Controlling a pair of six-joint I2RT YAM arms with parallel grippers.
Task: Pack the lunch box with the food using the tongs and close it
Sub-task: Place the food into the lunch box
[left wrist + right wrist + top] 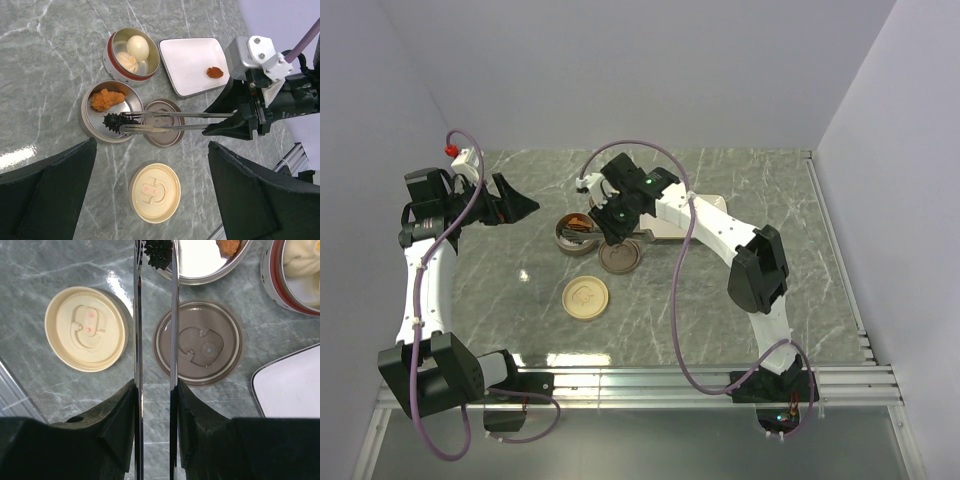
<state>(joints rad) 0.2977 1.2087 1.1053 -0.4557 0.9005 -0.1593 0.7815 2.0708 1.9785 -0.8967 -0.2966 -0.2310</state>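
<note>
clamped on the tongs (170, 114), the right gripper (155, 405) holds the black lump (112, 122) over the steel bowl (86, 117) beside the orange chunk (106, 99), so the next move likely calls for easing that squeeze, while the left gripper (515, 207) gapes wide.

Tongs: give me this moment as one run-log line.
right gripper: shut on tongs | tongs: tips around black lump in steel bowl | left gripper: open | plate: one red-brown chunk

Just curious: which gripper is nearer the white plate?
Right. The right gripper, holding the tongs, is beside the plate; the left gripper hangs open beyond the tins.
</note>
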